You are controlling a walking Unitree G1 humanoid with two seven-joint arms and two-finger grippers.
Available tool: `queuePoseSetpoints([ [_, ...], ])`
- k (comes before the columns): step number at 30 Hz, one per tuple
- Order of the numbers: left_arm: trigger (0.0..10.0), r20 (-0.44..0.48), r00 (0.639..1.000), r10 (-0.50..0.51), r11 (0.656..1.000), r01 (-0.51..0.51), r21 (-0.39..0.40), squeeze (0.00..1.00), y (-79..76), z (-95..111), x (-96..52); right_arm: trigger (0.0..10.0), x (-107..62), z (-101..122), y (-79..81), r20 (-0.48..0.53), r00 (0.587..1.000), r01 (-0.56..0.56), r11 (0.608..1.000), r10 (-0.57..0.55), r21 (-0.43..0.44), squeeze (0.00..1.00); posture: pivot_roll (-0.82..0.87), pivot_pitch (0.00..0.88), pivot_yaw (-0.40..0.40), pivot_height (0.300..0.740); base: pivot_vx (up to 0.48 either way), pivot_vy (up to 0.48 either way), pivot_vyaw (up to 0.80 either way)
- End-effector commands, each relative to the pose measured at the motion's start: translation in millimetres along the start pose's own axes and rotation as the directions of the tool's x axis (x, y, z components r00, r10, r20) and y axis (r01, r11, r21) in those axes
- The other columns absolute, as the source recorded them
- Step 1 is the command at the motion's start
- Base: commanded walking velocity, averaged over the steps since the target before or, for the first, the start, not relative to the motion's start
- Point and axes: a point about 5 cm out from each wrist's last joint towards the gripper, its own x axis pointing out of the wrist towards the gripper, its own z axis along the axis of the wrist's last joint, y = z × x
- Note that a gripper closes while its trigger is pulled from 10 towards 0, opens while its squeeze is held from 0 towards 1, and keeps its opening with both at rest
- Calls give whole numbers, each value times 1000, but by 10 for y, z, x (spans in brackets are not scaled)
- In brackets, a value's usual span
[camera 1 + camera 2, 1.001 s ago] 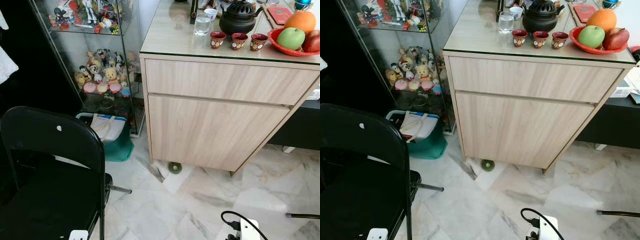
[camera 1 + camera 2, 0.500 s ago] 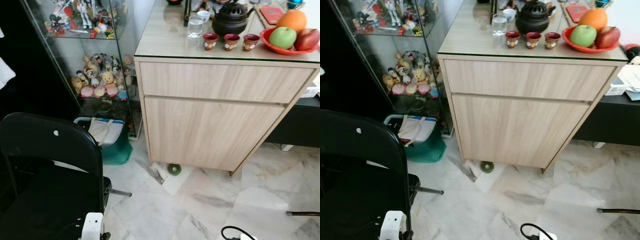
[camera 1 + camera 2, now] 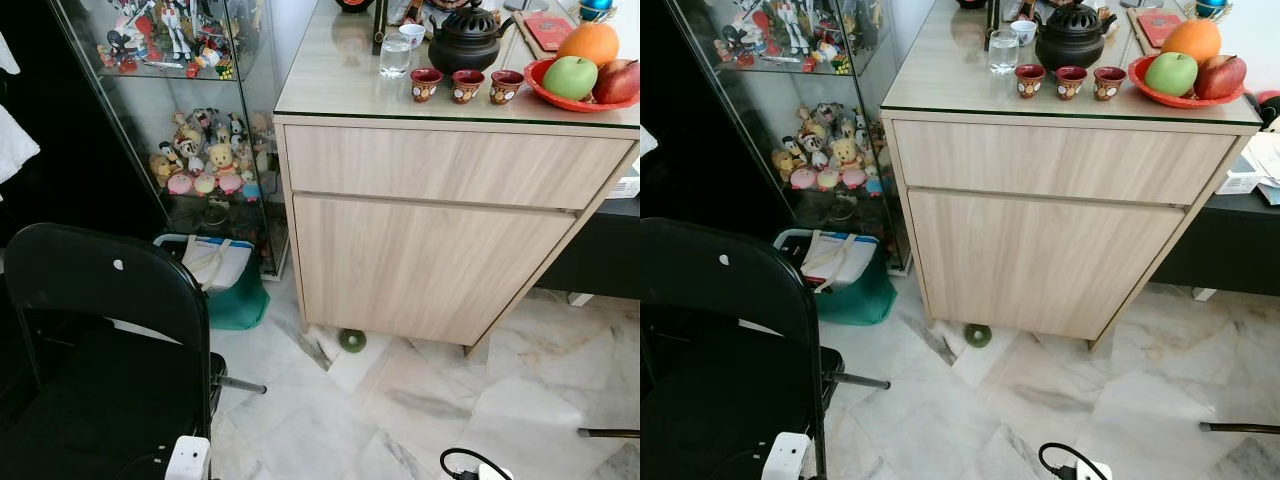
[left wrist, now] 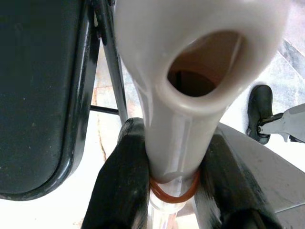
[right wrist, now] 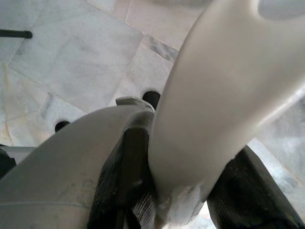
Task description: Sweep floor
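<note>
My left gripper [image 4: 174, 164] has its two black fingers [image 4: 125, 176] pinched on a white handle [image 4: 190, 71], one finger on each side of it, with an orange ring [image 4: 174, 191] circling the shaft right at the grip. The handle's end has a hanging hole and points back at my wrist camera. My right gripper [image 5: 186, 181] is pinched on a pale handle [image 5: 224, 95] as well, fingers pressed against both flanks. I can't tell from here whether the two grippers hold one tool or two, and the sweeping end is hidden from me.

Past my left fingers sits the black seat of the folding chair [image 3: 100, 340], its thin metal legs standing on the marble floor [image 3: 330, 420]. Past my right fingers there is pale veined tile with a black rod and black leg tips on it.

Looking out from my head, the chair is close on my left. Ahead stands a light wood cabinet [image 3: 440, 230] with a black teapot [image 3: 465, 40], three small red cups [image 3: 466, 85], a glass [image 3: 396, 55] and a red fruit bowl [image 3: 585, 75] on top. A small green round thing [image 3: 352, 340] lies on the floor at the cabinet's foot. Left of the cabinet is a glass case of figurines [image 3: 205, 160], and a green bag [image 3: 225, 285] rests on the floor against it.
</note>
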Motion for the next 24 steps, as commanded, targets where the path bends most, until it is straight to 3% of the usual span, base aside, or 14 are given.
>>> queuePoseSetpoints([
  [1, 10000, -45, 999, -5, 1000, 6, 29, 0, -3, -157, -40, 10000, -20, -92, -19, -39, 999, 9, 1000, -10, -14, 0, -21, 112, 32, 740, 0, 0, 0],
  [8, 10000, -66, 998, -12, 1000, 14, 24, 0, 94, -468, -187, 10000, -17, -85, -12, -38, 999, 10, 1000, -10, -23, 0, -19, 117, 33, 740, 0, 0, 0],
  [14, 10000, -75, 997, -16, 1000, 17, 23, 0, 130, -529, -222, 10000, -16, -87, -9, -43, 999, 12, 1000, -13, -26, 0, -18, 124, 35, 740, -122, 0, 0],
  [24, 10000, -76, 997, -34, 999, 36, 24, 0, -97, -426, -124, 10000, -16, -100, 4, -46, 999, 6, 1000, -7, -15, 0, -7, 128, 37, 740, -257, 0, 0],
])
